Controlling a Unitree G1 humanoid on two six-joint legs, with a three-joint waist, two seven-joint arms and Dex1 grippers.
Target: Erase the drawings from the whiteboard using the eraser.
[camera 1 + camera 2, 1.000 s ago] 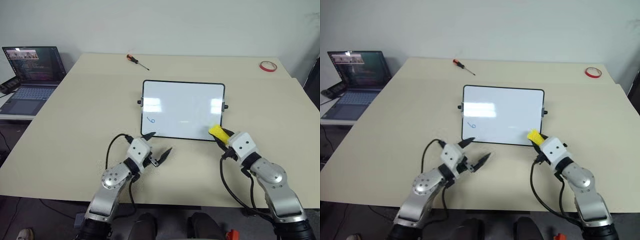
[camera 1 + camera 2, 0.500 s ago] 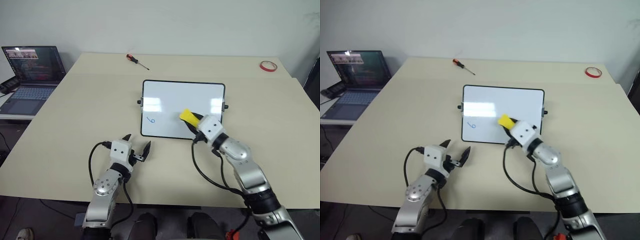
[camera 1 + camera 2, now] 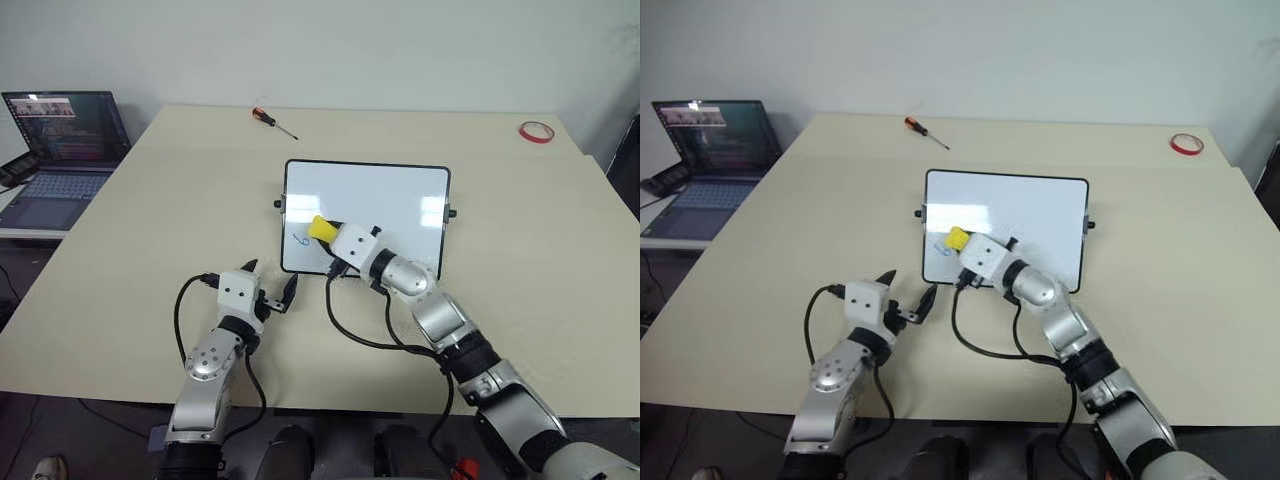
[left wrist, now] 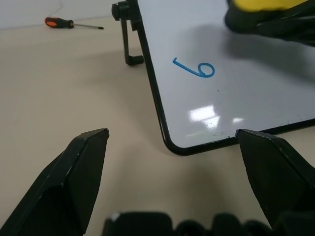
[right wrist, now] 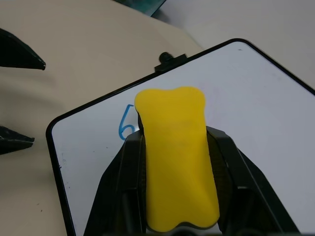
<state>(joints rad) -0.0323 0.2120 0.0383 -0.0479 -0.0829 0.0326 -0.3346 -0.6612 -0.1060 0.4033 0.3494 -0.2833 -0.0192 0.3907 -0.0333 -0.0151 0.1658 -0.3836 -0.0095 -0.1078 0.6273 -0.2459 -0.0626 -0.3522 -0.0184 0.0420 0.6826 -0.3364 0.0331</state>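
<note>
Your table (image 3: pixel 150 230) is a wide beige surface, with an open laptop (image 3: pixel 62 150) off its left edge. Near the middle lies the whiteboard (image 3: pixel 400 195), black-framed and white, with small knobs on its sides. Your right hand (image 3: pixel 333 233) reaches in over the board's lower left part, its two black fingers clamped tight on the yellow eraser (image 3: pixel 322 229), which sticks out past the fingertips toward the board's left edge. Whether the eraser touches the surface, you cannot tell. Your left hand (image 3: pixel 269 286) sits low over the bare table just in front of the board's near left corner, fingers spread wide apart and holding nothing. A red-handled screwdriver (image 3: pixel 272 121) lies at the far side, and a red tape ring (image 3: pixel 536 131) near the far right corner. One small blue loop (image 4: pixel 196 68) shows on the board, just beside the eraser's tip.
</note>
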